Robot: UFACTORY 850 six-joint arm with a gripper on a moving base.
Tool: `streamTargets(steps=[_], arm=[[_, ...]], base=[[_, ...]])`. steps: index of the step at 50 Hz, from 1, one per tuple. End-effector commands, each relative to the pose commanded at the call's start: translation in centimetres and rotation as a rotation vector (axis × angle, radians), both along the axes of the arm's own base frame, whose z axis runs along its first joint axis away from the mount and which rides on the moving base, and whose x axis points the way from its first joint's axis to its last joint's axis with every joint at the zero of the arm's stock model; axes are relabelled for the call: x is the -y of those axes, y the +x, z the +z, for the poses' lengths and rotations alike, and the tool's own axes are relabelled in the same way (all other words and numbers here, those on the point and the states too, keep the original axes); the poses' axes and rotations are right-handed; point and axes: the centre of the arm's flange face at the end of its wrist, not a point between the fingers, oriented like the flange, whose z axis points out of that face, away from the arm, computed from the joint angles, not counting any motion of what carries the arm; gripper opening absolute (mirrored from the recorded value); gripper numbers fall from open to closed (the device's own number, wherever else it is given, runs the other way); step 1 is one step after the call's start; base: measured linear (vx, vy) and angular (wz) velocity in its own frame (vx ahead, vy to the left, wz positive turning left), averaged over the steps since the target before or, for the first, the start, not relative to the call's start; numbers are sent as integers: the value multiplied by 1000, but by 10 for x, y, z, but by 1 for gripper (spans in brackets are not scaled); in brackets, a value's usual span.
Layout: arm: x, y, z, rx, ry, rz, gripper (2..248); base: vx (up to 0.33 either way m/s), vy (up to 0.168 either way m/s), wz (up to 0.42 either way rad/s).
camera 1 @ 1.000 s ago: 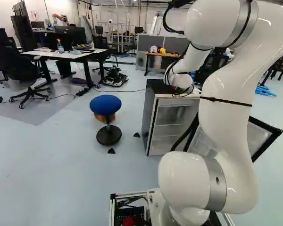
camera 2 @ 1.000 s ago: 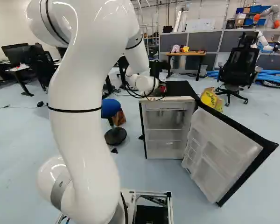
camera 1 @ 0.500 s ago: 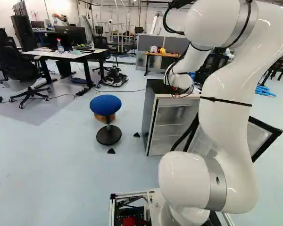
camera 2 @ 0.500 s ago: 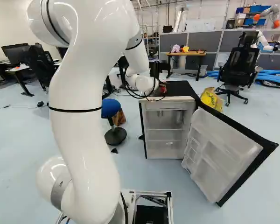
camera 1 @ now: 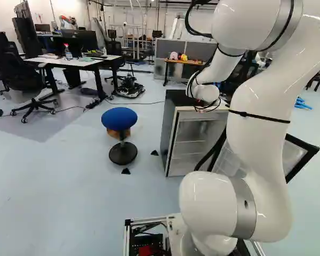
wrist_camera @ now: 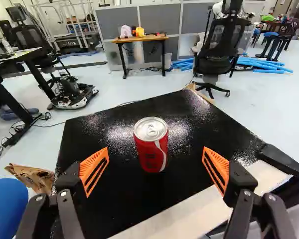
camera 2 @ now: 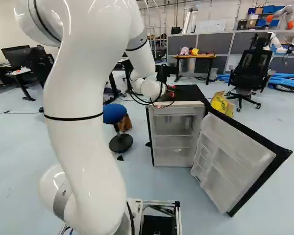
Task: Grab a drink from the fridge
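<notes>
white-lined fridge door hanging open up front, black two-finger gripper with orange pads spread pretty wide, red soda can with silver lid upright between the fingers, touching neither, sitting on the glossy black fridge top, black mesh office chair further back

And there's your arm, rising from the rounded lower joint with its grey ring, bowing up through a thick white link with a black band strapped across it. It folds over at your big upper joint, and now look at your forearm, sloping down and ahead to the white wrist, dark cables looping beside it. Out front you've got the jaws, and the wrist view has them spread wide, orange pads facing each other across the gap!
</notes>
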Motion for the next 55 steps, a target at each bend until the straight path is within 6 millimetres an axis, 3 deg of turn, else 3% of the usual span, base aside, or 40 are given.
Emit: streamTargets(steps=[34,55], arm=[[3,-66,4,-39,12,-40,247],[11,-110,19,-73,30,-84,247]], base=[[0,0,0],[0,0,0]])
